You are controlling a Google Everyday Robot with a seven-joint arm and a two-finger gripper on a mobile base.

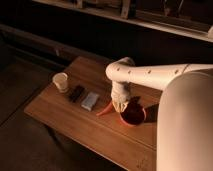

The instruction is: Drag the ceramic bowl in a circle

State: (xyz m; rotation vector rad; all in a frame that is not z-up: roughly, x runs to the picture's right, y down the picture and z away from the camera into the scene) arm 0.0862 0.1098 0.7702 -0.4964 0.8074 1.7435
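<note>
Camera view: the robot's white arm bends down over the wooden counter (65,122), its pincer (120,107) clenched on the rim of the ceramic bowl (135,117) directly beneath it. Just picture-left of the pincer lies a slim orange carrot (104,110); farther left are a pale packet (90,100), a dark bar (76,93) and a white cup (61,82).

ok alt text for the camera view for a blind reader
A white robot arm reaches down to a wooden table, its claw shut at the rim of a red-orange bowl. Beside it sit a slim orange thing, a pale packet, a dark block and a white cup.
</note>
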